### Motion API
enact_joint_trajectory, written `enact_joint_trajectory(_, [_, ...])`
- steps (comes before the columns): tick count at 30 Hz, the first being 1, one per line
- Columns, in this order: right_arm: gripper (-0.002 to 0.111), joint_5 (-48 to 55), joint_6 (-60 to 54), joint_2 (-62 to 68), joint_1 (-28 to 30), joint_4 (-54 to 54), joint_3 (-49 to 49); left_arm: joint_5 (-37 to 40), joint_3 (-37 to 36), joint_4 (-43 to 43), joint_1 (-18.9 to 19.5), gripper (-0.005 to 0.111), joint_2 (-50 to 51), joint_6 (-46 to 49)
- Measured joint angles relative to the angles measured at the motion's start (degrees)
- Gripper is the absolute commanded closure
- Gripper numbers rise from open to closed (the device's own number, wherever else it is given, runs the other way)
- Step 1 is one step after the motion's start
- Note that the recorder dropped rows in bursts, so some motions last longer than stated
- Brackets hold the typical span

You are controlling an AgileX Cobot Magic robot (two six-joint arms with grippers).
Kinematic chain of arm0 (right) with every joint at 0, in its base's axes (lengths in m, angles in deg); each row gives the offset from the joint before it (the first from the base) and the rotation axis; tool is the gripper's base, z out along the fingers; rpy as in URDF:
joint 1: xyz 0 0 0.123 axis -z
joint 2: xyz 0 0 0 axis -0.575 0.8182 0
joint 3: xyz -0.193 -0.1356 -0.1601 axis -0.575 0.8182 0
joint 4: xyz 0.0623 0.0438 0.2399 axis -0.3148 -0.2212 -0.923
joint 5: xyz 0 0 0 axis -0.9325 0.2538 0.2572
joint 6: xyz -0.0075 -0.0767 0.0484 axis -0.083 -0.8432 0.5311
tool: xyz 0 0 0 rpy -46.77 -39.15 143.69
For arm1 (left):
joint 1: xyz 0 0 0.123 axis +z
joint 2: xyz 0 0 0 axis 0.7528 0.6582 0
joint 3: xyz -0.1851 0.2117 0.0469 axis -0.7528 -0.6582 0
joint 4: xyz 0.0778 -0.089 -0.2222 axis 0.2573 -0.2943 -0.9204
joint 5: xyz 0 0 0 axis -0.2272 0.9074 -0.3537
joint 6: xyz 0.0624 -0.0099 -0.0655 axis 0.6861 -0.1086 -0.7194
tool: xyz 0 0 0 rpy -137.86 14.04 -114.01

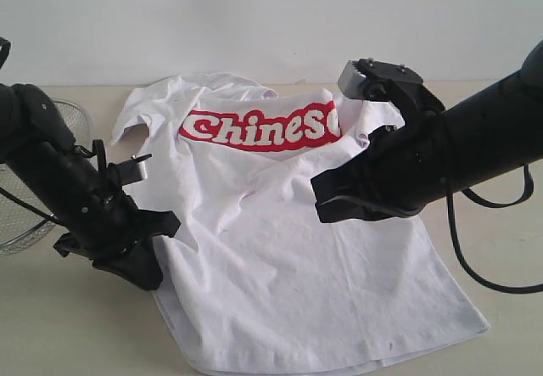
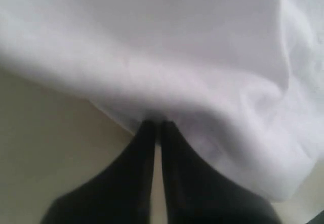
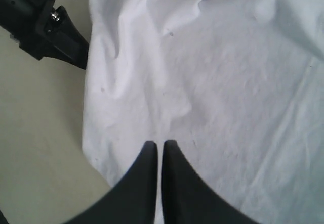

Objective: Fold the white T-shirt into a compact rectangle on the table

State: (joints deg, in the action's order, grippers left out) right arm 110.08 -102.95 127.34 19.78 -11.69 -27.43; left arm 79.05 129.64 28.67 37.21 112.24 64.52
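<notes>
Left fingers point(image 2: 144, 148) closed at white T-shirt point(image 1: 280, 249) edge; right fingers point(image 3: 147, 166) closed over it.

Tally from where I stand.

- Shirt point(image 1: 280, 249): one, white.
- Lettering point(image 1: 254, 128): one red band on it. Six letters read clear, and a seventh is cut off by a fold.
- Table point(image 1: 68, 325): one.
- Basket point(image 1: 21, 219): one, wire mesh, only part in sight.
- Arms: two, both black, the left arm point(image 1: 42, 155) and the right arm point(image 1: 484, 138).
- Grippers: two, the left gripper point(image 2: 158, 125) and the right gripper point(image 3: 158, 144).
- Fingers point(image 3: 147, 168): two per gripper, four in all.
- Cable point(image 1: 451, 232): two black loops counted. Any thinner ones are too faint to tally.
</notes>
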Motion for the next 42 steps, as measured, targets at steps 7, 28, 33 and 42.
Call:
enact_joint_trajectory(7, [0.108,0.00,0.00,0.00,0.00,0.00,0.00,0.65,0.65,-0.46,-0.30,0.102,0.00,0.00])
enact_joint_trajectory(28, [0.108,-0.14,0.00,0.00,0.00,0.00,0.00,4.13,1.71,17.56,-4.78,0.102,-0.22,-10.97])
enact_joint_trajectory(33, [0.108,-0.25,0.00,0.00,0.00,0.62,0.00,4.83,1.10,20.22,-4.78,0.102,-2.63,-11.86])
enact_joint_trajectory(42, [0.108,-0.25,0.00,0.00,0.00,1.34,0.00,-1.48,1.43,21.57,-4.78,0.054,-8.30,-12.08])
